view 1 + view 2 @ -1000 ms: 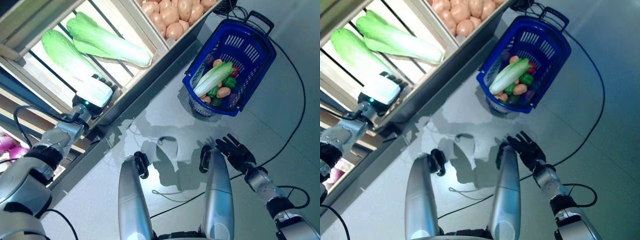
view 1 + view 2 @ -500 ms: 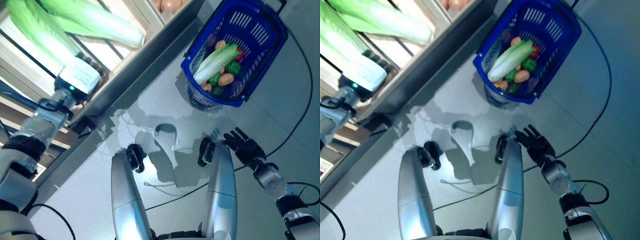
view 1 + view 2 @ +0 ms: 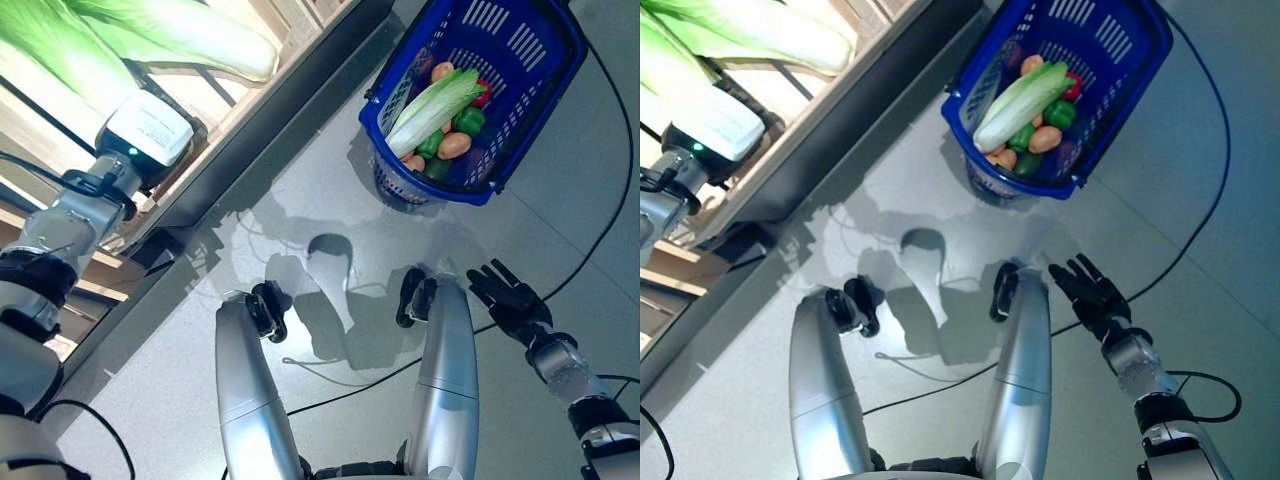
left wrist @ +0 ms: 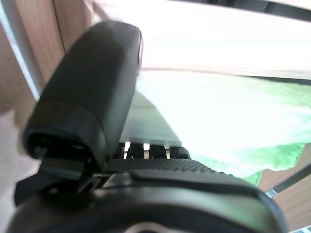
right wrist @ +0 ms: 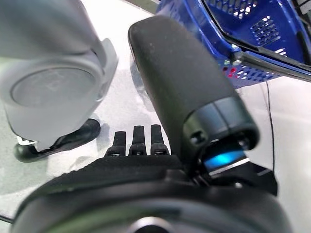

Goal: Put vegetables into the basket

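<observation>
Two napa cabbages (image 3: 190,30) lie on the wooden shelf (image 3: 250,110) at the upper left. My left hand (image 3: 148,128), with a white cover on its back, reaches to the shelf's edge just below them. In its wrist view the thumb (image 4: 92,97) is straight, and a cabbage (image 4: 233,121) lies close past the fingers, untouched. The blue basket (image 3: 525,45) stands on the floor at the upper right. It holds another napa cabbage (image 3: 435,100), a green pepper (image 3: 466,121), a potato (image 3: 453,146) and more. My right hand (image 3: 510,300) hangs open and empty, low at the right.
The shelf's dark front rail (image 3: 290,100) runs diagonally between the cabbages and the basket. A black cable (image 3: 610,190) curves over the grey floor right of the basket. The basket's mesh wall (image 5: 252,29) shows in the right wrist view.
The whole view has shifted, so the camera moved. My left hand stays at the shelf edge under the cabbages. The right hand has drifted slightly outward, still open.
</observation>
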### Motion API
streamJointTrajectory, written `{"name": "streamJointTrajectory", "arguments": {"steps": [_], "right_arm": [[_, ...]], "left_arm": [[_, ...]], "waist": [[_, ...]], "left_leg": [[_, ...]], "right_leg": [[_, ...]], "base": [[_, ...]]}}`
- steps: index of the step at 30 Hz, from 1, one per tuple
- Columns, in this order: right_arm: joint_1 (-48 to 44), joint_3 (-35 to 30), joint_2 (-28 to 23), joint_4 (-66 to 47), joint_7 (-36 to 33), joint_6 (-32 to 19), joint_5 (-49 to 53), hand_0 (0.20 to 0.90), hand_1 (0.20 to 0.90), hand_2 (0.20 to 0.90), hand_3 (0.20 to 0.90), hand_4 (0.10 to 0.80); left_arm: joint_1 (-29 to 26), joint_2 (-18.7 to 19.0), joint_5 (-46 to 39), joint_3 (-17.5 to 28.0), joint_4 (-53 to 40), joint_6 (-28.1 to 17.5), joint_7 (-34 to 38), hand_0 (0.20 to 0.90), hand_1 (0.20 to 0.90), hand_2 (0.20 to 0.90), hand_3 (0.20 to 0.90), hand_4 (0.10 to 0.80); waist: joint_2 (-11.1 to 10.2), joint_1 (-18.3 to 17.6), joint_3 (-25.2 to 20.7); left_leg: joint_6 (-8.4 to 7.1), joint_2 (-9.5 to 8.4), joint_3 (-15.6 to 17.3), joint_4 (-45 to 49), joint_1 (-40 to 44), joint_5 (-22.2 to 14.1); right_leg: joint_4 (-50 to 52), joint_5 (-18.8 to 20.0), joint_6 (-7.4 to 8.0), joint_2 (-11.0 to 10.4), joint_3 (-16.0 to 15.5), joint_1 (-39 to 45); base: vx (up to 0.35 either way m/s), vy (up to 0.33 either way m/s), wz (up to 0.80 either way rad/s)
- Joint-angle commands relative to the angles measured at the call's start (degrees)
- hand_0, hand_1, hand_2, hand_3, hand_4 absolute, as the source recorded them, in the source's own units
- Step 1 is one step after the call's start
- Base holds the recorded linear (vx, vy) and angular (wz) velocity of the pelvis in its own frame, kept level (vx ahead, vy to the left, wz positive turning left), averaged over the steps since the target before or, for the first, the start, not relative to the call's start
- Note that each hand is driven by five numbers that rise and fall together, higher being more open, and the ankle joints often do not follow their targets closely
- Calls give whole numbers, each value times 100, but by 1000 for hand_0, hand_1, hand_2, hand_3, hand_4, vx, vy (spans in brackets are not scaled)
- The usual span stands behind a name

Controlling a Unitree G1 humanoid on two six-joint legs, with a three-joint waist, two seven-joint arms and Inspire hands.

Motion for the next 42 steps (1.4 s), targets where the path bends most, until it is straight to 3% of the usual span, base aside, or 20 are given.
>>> {"name": "streamJointTrajectory", "arguments": {"steps": [1,13,24,29,31,34,35,36,37,38,39,41,42], "right_arm": [[341,-512,-472,-71,358,-353,409,900,900,900,900,800],[312,-454,-291,-129,512,-321,415,900,900,900,900,800],[381,-400,30,-142,613,-350,246,900,900,900,900,800],[481,-317,221,-269,845,-614,-134,900,900,900,900,800],[505,-193,311,-613,906,-986,-602,900,900,900,900,800],[593,228,469,-1454,1057,-1689,-1617,900,900,900,900,800],[540,411,534,-1738,1127,-2035,-2068,900,900,900,900,800],[499,470,543,-1790,1117,-2106,-2139,900,900,900,900,800],[334,623,567,-1893,1127,-2390,-2497,900,900,900,900,800],[232,706,581,-1923,1074,-2525,-2682,900,900,900,900,800],[209,733,588,-1929,1070,-2594,-2767,900,900,900,900,800],[-2,898,654,-2065,870,-2728,-3223,900,900,900,900,800],[-26,918,672,-2085,846,-2740,-3345,900,900,900,900,800]], "left_arm": [[35,696,-220,-43,425,234,315,300,300,300,300,400],[134,737,-419,103,455,1,1540,300,300,300,300,400],[451,689,-750,504,413,-597,2401,300,300,300,300,400],[666,647,-1424,880,104,-1079,2582,300,300,300,300,400],[806,563,-1911,1125,-201,-1261,2510,300,300,300,300,400],[1323,304,-2688,1829,-772,-1479,2265,300,300,300,300,400],[1602,20,-2926,2215,-1008,-1707,2156,300,300,300,300,400],[1680,-73,-2993,2320,-1067,-1748,2077,300,300,300,300,400],[1882,-435,-3403,2604,-1189,-2039,1848,300,300,300,300,400],[1993,-627,-3675,2789,-1277,-2178,1584,300,300,300,300,400],[2034,-694,-3900,2836,-1303,-2275,1426,300,300,300,300,400],[2424,-1376,-4929,3338,-1481,-2697,481,300,300,300,300,400],[2504,-1521,-5160,3424,-1524,-2767,283,300,300,300,300,400]], "waist": [[207,-71,-381],[269,-90,-672],[332,-106,-1051],[343,-76,-1262],[326,-49,-1370],[291,-13,-1505],[260,27,-1604],[253,38,-1635],[216,98,-1745],[212,119,-1813],[209,127,-1827],[178,215,-2051],[171,230,-2096]], "left_leg": [[-446,358,-221,105,178,-904],[-416,320,126,-552,1132,-770],[-361,150,415,-1618,2540,-509],[-340,82,486,-2298,3257,-318],[-338,54,524,-2570,3530,-222],[-334,-17,590,-3115,4087,-19],[-330,-57,617,-3405,4373,80],[-331,-67,624,-3503,4469,117],[-331,-97,636,-3787,4751,238],[-278,-121,686,-4081,4904,478],[-329,-128,646,-4080,5011,363],[-271,-206,736,-4807,5564,777],[-277,-221,756,-4922,5660,828]], "right_leg": [[-5,-311,164,-420,200,399],[-616,-239,183,-331,-23,1354],[-1453,-184,139,-160,-124,2666],[-1939,-141,95,-160,-196,3329],[-2151,-107,90,-141,-252,3595],[-2586,-21,93,-89,-347,4141],[-2844,28,112,-74,-424,4430],[-2928,48,117,-70,-450,4528],[-3186,115,136,-53,-530,4818],[-3473,315,103,-26,-623,4977],[-3456,194,156,-19,-607,5081],[-4198,499,139,132,-814,5648],[-4323,528,145,170,-844,5752]], "base": [[-2,-60,-5],[21,-69,1],[51,-85,-4],[44,-108,-4],[36,-99,1],[68,-149,2],[61,-161,3],[92,-205,3],[22,-163,4],[82,-159,7],[20,-125,12],[89,-151,16],[130,-164,9]]}}
